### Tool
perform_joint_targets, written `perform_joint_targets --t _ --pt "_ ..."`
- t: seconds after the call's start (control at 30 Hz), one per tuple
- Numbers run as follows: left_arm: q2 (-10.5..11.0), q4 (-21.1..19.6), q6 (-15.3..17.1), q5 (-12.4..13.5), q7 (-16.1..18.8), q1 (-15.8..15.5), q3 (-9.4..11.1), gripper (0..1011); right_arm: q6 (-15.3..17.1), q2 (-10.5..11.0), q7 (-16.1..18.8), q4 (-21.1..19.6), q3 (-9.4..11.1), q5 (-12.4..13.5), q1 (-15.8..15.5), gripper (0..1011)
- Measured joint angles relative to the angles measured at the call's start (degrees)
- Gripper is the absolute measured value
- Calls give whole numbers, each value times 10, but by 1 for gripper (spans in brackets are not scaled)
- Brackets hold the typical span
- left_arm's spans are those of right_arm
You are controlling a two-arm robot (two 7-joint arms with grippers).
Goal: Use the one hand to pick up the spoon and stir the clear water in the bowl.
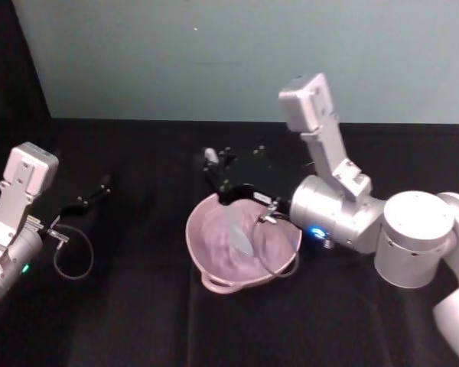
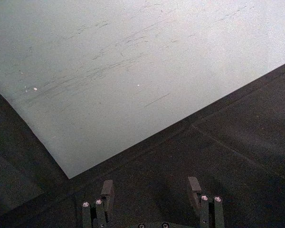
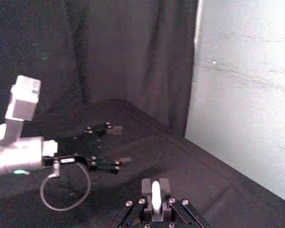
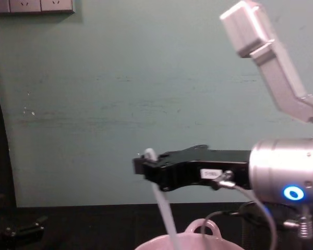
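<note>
The pale pink bowl (image 1: 201,256) sits on the black table in front of me, its small loop handle (image 4: 202,227) facing the chest view. My right gripper (image 1: 218,177) hovers over the bowl's far rim, shut on the white spoon (image 1: 240,232). The spoon hangs slanted, its flat blade down inside the bowl. The right wrist view shows the spoon handle (image 3: 155,195) pinched between the fingers. In the chest view the spoon (image 4: 166,219) drops from the right gripper (image 4: 146,167) to the bowl (image 4: 161,244). My left gripper (image 1: 99,188) rests open at the far left.
A pale wall (image 1: 214,53) rises behind the table's back edge. Black cloth covers the table, with bare room left of and in front of the bowl. A grey cable loop (image 1: 73,256) lies by the left arm. The left gripper (image 2: 151,190) points at the wall.
</note>
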Motion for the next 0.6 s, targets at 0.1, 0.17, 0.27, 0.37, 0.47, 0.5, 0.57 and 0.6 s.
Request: perform_joint_targets --t 0.1,0.17,0.27,0.37,0.47,0.5,0.57,0.6 --pt "0 0 0 0 0 0 0 1011 -1 -11 6 7 -11 -3 7 110" --pt "0 0 0 0 0 0 0 1011 -3 -17 8 11 -15 -3 13 110" --pt "0 0 0 0 0 0 0 1011 -6 -23 10 16 -17 -4 18 110" --pt "0 0 0 0 0 0 0 1011 -11 -30 12 26 -18 -4 26 110" --pt "0 0 0 0 0 0 0 1011 -17 -37 13 41 -17 0 34 110" --pt "0 0 0 0 0 0 0 1011 -21 -41 15 52 -15 5 38 110" --pt "0 0 0 0 0 0 0 1011 -25 -46 17 65 -13 10 43 110" --pt "0 0 0 0 0 0 0 1011 -30 -51 18 78 -10 15 47 110"
